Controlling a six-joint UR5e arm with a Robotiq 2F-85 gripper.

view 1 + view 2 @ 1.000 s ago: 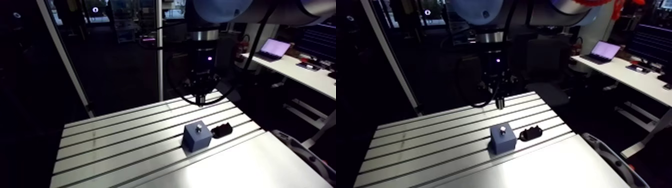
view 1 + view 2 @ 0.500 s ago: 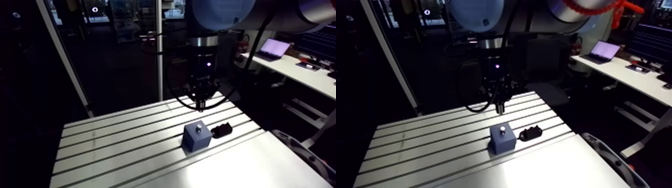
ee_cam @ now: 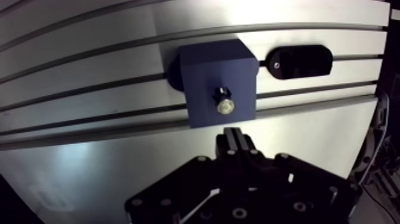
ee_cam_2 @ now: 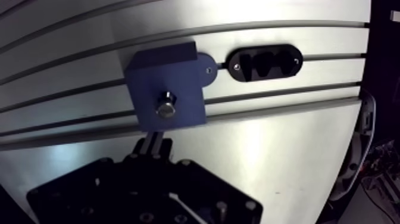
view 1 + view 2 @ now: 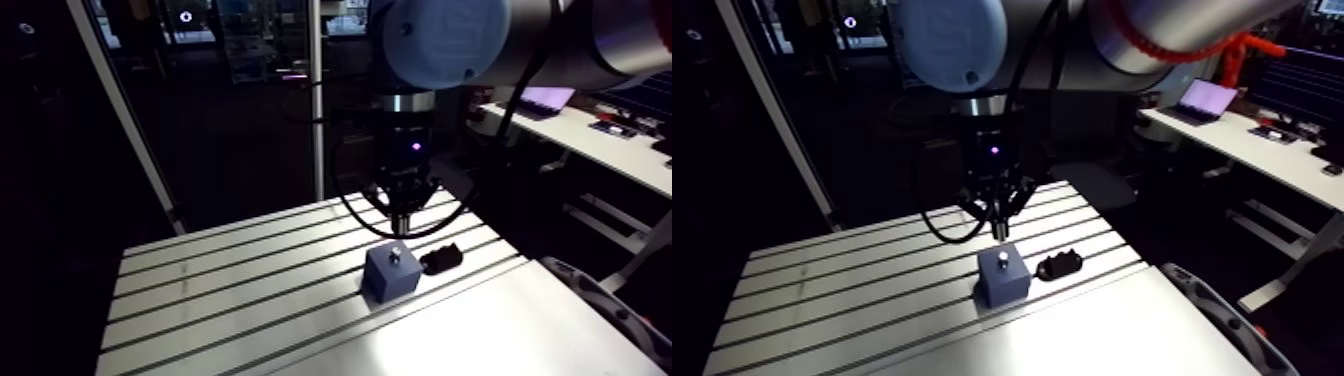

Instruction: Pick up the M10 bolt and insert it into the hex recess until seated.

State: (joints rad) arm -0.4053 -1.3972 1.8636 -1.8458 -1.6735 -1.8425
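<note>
The bolt (image 3: 224,102) stands upright in the blue block (image 3: 205,65) at the right of the tabletop (image 3: 89,155), a black holder (image 3: 299,61) just beside it. The pincer (image 3: 236,140) hangs close above, pinched narrow and holding nothing. For a clean grasp it should widen, centre on the bolt and come straight down.

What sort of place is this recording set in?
Most likely a robotics lab bench set up for assembly trials: a slotted aluminium table, a blue block standing on it with a bolt in its top face, and a black holder lying just beside the block.
</note>
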